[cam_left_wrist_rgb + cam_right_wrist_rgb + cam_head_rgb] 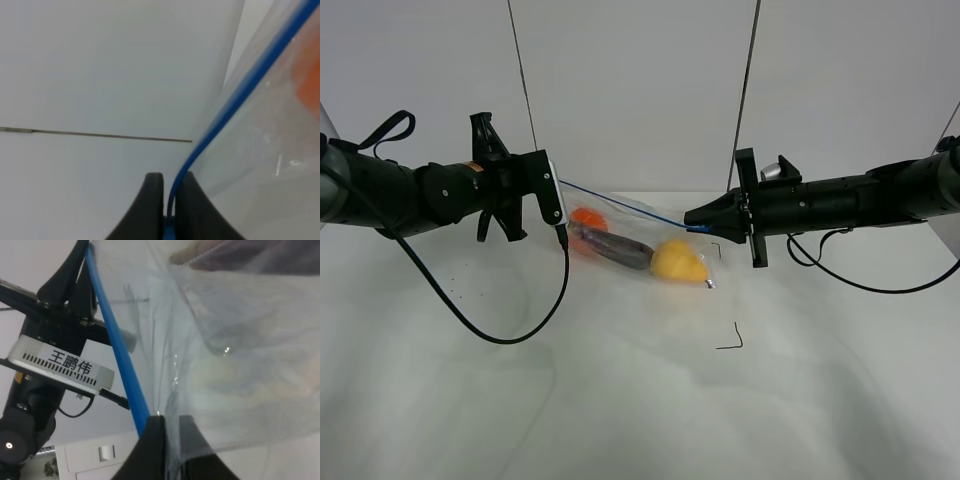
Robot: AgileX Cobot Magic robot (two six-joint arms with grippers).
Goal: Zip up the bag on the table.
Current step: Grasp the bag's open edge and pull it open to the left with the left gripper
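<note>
**Two tools, one blue strip: hold it taut, then slide**

Both of my tools are pinched fully closed on the same edge of the bag [638,232], one at each end.

My left tool [170,181] has the left end of the blue zipper strip [620,206] nipped between its fingertips, raised above the bench [620,400]. From there the strip runs in a straight, tight line down to the right. Below it the clear plastic hangs with the orange [586,218], the eggplant [616,249] and the pear [678,260] lying in a row. Their weight seems to rest on the bench, near a black corner mark [732,340]. My right tool [693,224] grips the strip's right end, just above the pear.

I judge the step in hand to be pressing the seal shut along this line. To do it well, one tool should anchor its end while the other runs along the strip with light, steady pressure. The line needs to stay tight so the two tracks meet squarely. Slack or a twist would let the tracks skip. I cannot tell how much of the seam is already sealed.
</note>
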